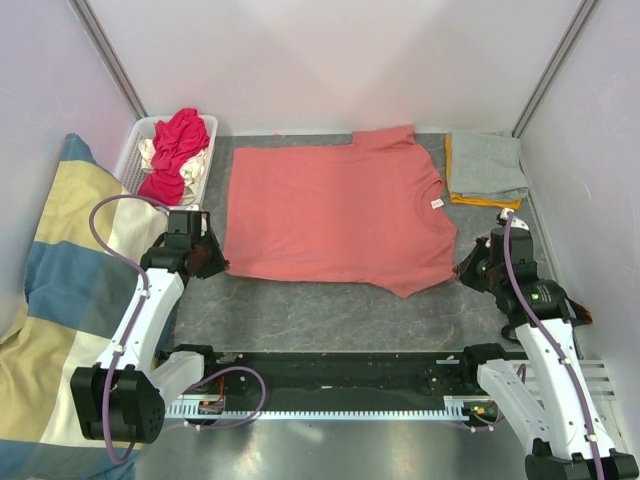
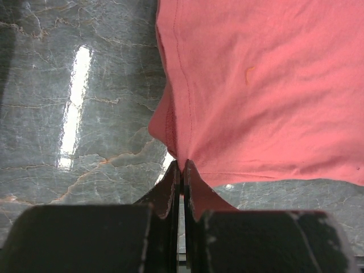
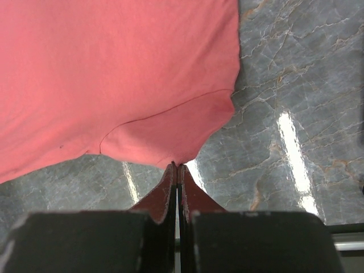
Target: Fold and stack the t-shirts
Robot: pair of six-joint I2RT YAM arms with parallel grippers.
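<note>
While the salmon tee (image 1: 335, 210) lies flat across the bench (image 1: 300, 315), collar toward the right, the left tool (image 2: 181, 166) and right tool (image 3: 176, 166) each pinch a near corner — the cloth stretching away from both.

Flat salmon-pink t-shirt (image 1: 335, 210), neck rightward

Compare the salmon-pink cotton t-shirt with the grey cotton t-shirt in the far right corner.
The salmon-pink t-shirt lies spread open; the grey t-shirt is folded. Pink covers far more area than grey. The left gripper and right gripper pinch pink's near edge; grey lies untouched. Both lie flat.
</note>
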